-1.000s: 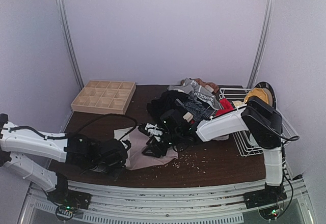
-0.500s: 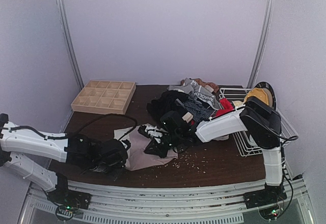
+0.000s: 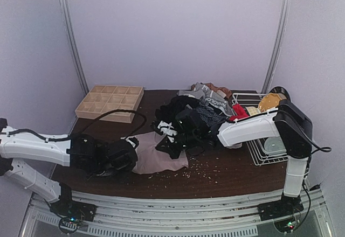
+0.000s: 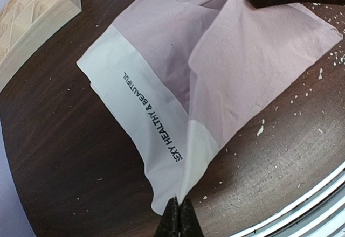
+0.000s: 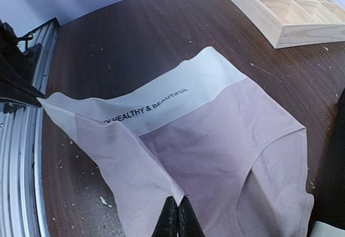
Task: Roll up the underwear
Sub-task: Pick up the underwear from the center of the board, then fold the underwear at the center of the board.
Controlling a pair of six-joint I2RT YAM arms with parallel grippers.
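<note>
Pinching the waistband corner of the pink brief [image 4: 178,43], the left gripper [image 4: 179,215] is pressed tight; the right gripper [image 5: 176,215] nips its folded opposite edge.

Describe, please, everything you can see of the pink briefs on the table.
The pink briefs are soft, thin-looking pale pink cloth with a broad white waistband printed SEXY HEALTHY & BEAUTIFUL in dark letters. They lie spread on the dark table, one side folded over the middle, with a few creases. The left gripper is shut on a waistband corner, and the right gripper is shut on the pink cloth at the opposite side.
</note>
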